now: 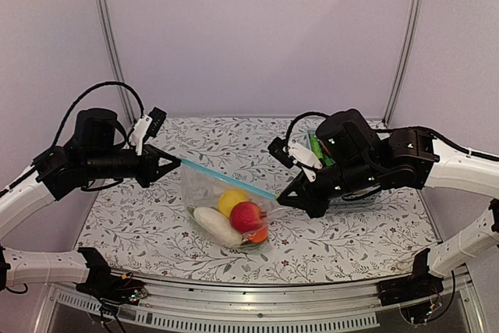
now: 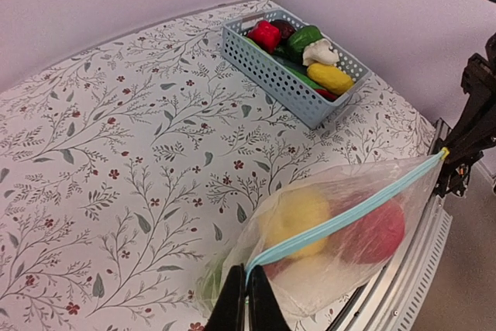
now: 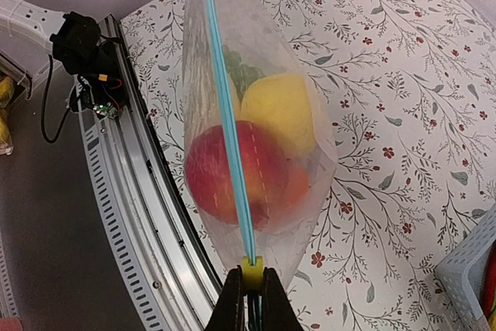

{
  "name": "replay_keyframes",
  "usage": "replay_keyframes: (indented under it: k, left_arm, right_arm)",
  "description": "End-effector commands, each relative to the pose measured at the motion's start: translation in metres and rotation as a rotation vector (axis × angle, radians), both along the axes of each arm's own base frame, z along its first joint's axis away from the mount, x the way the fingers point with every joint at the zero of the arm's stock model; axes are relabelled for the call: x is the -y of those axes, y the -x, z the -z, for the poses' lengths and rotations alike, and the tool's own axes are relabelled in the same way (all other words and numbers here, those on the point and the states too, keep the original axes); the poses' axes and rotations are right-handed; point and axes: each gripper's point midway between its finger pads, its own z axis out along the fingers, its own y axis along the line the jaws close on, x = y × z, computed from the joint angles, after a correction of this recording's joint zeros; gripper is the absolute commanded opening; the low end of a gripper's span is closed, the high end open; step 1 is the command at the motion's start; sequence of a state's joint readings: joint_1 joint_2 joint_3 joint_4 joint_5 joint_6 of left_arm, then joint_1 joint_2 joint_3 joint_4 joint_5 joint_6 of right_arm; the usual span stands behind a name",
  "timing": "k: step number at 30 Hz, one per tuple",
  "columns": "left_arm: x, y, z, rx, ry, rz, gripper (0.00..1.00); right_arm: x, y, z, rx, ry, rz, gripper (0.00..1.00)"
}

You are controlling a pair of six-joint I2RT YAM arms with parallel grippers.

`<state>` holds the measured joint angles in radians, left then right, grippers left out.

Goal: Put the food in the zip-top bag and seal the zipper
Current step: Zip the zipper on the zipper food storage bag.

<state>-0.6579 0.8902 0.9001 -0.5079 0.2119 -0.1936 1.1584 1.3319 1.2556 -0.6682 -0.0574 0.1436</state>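
Zip-top bag (image 1: 204,189): at the table's middle, towards the near edge. Its mouth is strung taut between the two arms, and its belly sags to the table and seems to rest there.
Zipper (image 1: 228,178): runs down from far left to near right. In the right wrist view it reads as one unbroken line, so I judge it pressed closed along what shows.
Food: lemon (image 1: 231,201), pomegranate (image 1: 246,216), white radish (image 1: 217,226) and orange (image 1: 259,235) are all inside, bunched at the bottom. The green bunch (image 3: 242,75) is behind them.
Handling: the film is thin, crinkly and slippery, and the load is probably light but loose and apt to roll. The strip is the stiffest part, so the zipper's ends are the best holds. The film would stretch or slip.
Left gripper (image 1: 176,163): fingers pinched together on the zipper's left end.
Right gripper (image 1: 282,199): fingers clamped on the yellow slider (image 3: 249,269) at the zipper's right end.
Basket (image 2: 267,75): far right, well apart from the bag and half hidden behind the right arm in the top view. It holds other toy vegetables.
Table (image 1: 140,216): floral cloth, with a metal rail (image 1: 273,302) along its near edge, close under the bag.
Obstruction: nothing lies between the grippers. The risk I see is the bag swinging over the rail.
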Motion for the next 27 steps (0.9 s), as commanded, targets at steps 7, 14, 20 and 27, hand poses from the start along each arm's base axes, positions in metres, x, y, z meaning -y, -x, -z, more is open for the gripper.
replay_keyframes:
  k: [7,14,20,27]
  left_arm:
    - [-0.025,-0.021,-0.003,0.030,-0.008,-0.142,0.00]
    - [-0.027,-0.023,-0.002,0.028,-0.009,-0.152,0.00]
    - [-0.016,-0.018,-0.001,0.011,0.009,-0.092,0.00]
    - [-0.008,-0.017,0.006,-0.024,0.004,-0.052,0.00]
  right_arm:
    - [0.032,0.009,0.016,-0.034,0.099,0.038,0.01]
    - [0.035,0.009,0.017,-0.036,0.107,0.041,0.01]
    - [0.034,0.006,0.014,-0.032,0.098,0.062,0.01]
    - [0.031,-0.020,0.018,-0.017,0.117,0.223,0.01]
